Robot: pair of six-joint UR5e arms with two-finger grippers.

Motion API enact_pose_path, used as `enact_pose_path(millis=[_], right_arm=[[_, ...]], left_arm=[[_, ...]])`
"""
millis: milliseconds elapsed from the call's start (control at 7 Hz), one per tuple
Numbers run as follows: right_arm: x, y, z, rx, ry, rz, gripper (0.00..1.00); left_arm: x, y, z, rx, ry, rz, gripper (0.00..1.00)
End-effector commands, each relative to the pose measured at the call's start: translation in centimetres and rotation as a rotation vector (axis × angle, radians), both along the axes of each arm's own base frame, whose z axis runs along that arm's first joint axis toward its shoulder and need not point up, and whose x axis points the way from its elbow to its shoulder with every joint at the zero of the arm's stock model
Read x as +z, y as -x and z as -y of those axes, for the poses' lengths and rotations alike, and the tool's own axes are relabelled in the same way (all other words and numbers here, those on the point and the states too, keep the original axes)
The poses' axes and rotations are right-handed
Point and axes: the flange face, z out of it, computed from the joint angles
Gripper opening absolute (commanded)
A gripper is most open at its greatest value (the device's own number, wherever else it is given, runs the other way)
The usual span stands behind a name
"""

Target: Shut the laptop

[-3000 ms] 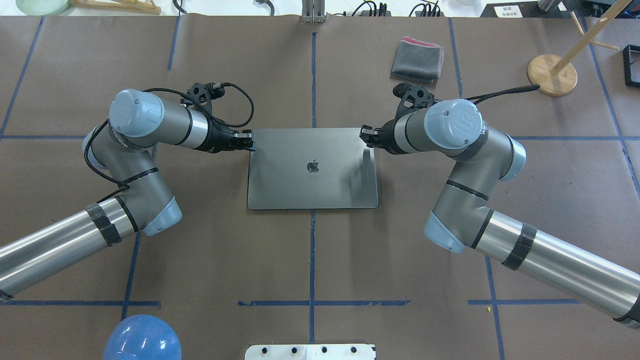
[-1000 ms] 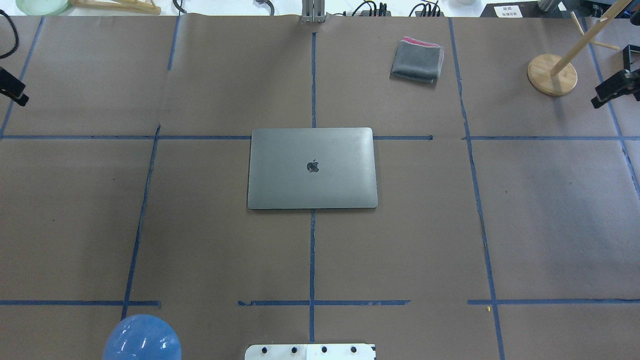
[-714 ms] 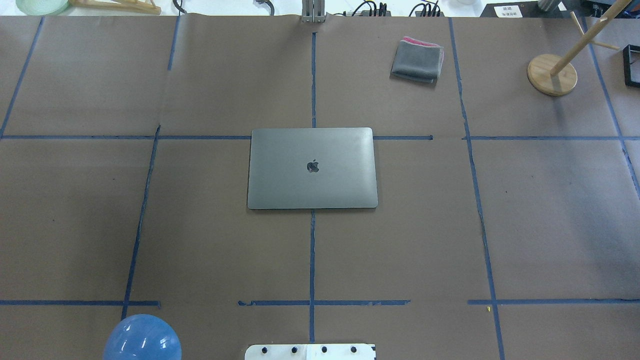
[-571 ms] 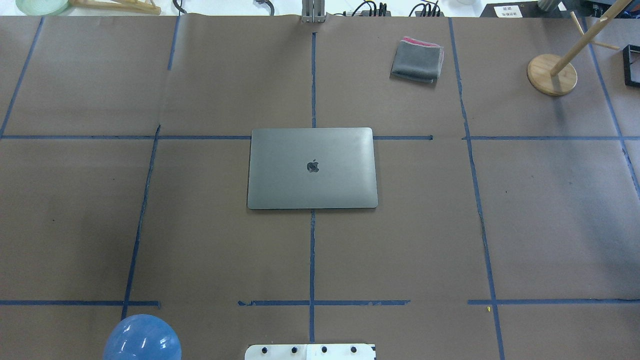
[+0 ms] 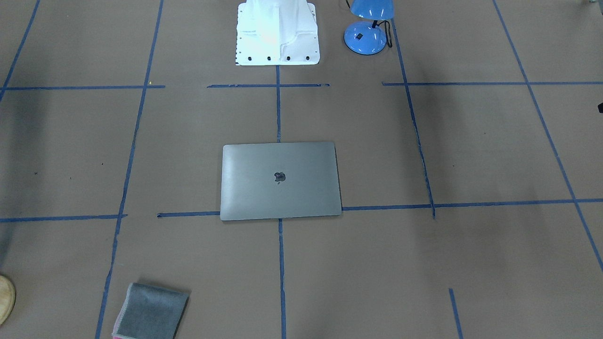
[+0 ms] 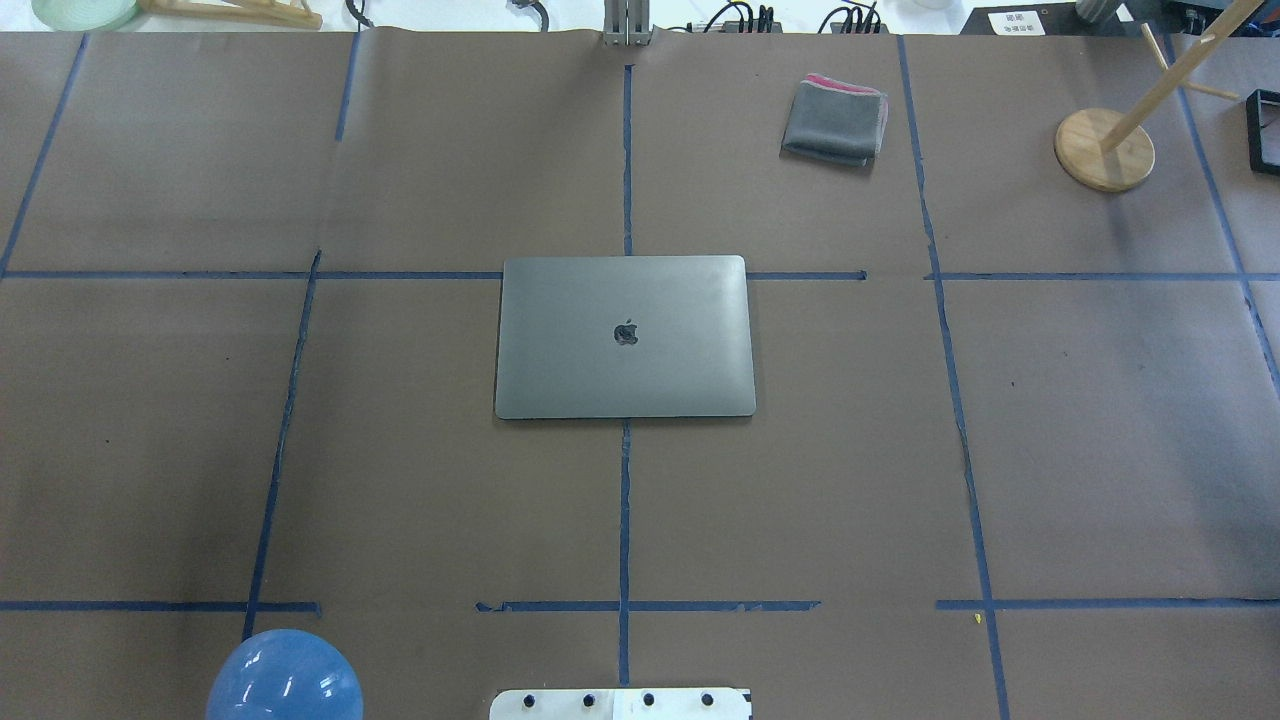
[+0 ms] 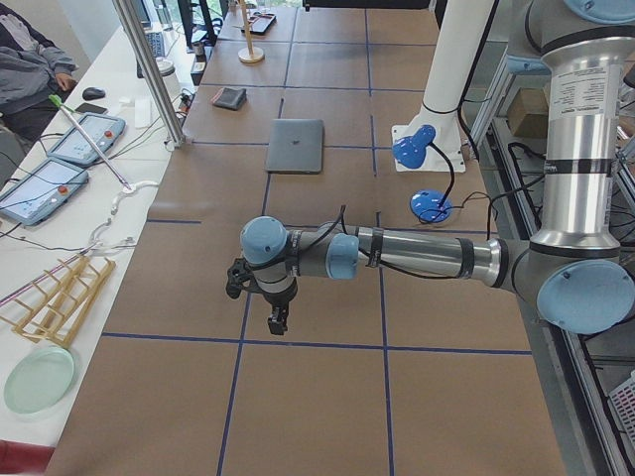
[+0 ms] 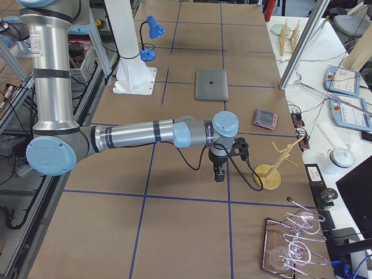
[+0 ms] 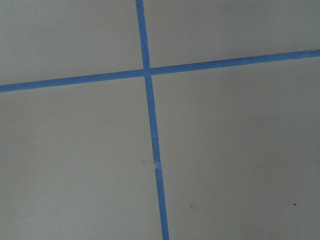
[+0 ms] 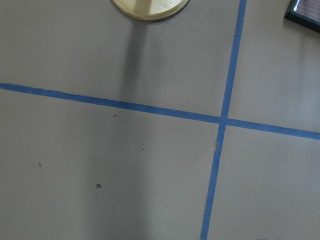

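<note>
The left gripper [image 7: 278, 319] is hanging over bare table [image 7: 317, 397] out toward the robot's left end. The right gripper [image 8: 219, 174] is hanging likewise toward the right end, near the wooden stand [image 8: 267, 176]. These side views are not showing whether either is wide or narrow, so I cannot tell.

Three seconds ago both were sitting at the laptop's far corners. They have been pulling outward since and are now showing in neither the overhead nor the front view.

The laptop [image 6: 625, 336] is lying at the table's middle, lid down flat and unmoved throughout, so the closing is looking done.

Its long axis is running across the table, left to right for the robot. The logo [image 6: 626, 333] is pointing its top away from the robot, so the opening edge is probably facing the far side.
</note>
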Motion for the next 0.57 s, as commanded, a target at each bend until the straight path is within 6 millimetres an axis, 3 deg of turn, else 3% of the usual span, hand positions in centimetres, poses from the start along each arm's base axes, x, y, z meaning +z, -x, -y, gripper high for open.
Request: enact_pose_path(millis=[0,429], right_arm=[[0.4,-0.1,-0.4,-0.001,0.007,-0.002,1.00],[0.4,-1.1,-0.4,0.018,0.001,-0.010,1.00]], left_arm=[[2.1,0.7,-1.2,0.046,-0.019,0.019,1.00],[1.8,1.0,-0.5,0.042,-0.023,0.065,1.00]])
